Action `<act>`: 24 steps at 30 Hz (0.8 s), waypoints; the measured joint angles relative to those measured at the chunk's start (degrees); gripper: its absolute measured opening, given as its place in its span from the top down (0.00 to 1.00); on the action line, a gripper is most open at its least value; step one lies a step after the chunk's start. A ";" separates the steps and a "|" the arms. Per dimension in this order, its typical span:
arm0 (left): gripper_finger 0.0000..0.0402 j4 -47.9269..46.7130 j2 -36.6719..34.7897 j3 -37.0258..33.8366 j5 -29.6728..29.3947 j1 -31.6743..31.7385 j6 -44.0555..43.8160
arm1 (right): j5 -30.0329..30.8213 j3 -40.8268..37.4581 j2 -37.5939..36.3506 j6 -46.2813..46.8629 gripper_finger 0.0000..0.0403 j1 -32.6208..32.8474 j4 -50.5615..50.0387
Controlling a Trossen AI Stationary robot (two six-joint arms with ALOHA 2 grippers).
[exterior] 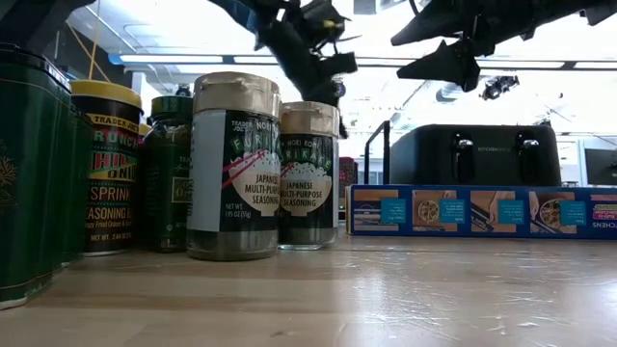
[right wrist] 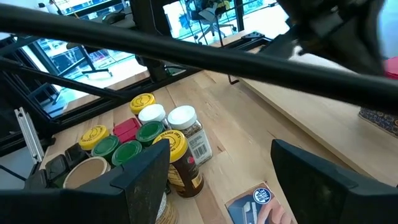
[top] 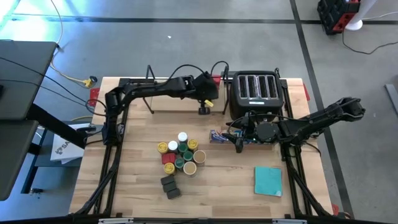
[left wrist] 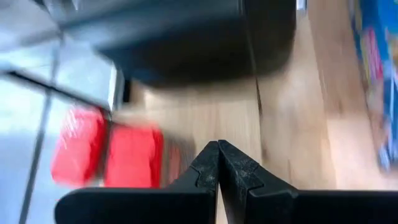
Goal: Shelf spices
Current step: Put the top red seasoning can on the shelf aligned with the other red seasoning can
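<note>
The spices (top: 180, 155) stand in a tight cluster mid-table: round jars with yellow, green, white and tan lids and a red tin, bases on the wood. Three dark grey blocks (top: 169, 185) lie just in front of them. The cluster also shows in the right wrist view (right wrist: 143, 140) and, close up, in the low view (exterior: 231, 164). The shelf (top: 180, 102), a pale board with thin black uprights, stands at the back, left of the toaster. My left gripper (top: 203, 110) is shut and empty above the shelf's right end; its wrist view (left wrist: 219, 152) shows the fingertips together. My right gripper (top: 239, 142) is open and empty above the blue box (top: 217, 135).
A black four-slot toaster (top: 255, 93) stands at the back right. The long blue wrap box (exterior: 482, 212) lies in front of it. A teal square pad (top: 267, 180) lies near the front right. Blurred red objects (left wrist: 106, 155) show by the far edge in the left wrist view.
</note>
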 joint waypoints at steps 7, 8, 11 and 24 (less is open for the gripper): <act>1.00 -13.63 1.05 -0.30 -0.55 5.30 -2.60 | 0.02 0.02 0.00 0.40 0.32 0.02 -0.43; 1.00 -12.42 1.47 -0.92 -0.31 6.10 -2.92 | 0.02 0.02 0.00 0.39 0.32 0.03 -0.45; 1.00 -6.49 2.36 -3.08 1.61 7.91 -3.57 | 0.41 0.02 0.00 0.34 0.32 0.02 -0.56; 1.00 11.27 5.84 -6.47 3.91 8.58 -5.48 | 1.24 0.02 -0.01 0.54 0.32 0.02 -0.99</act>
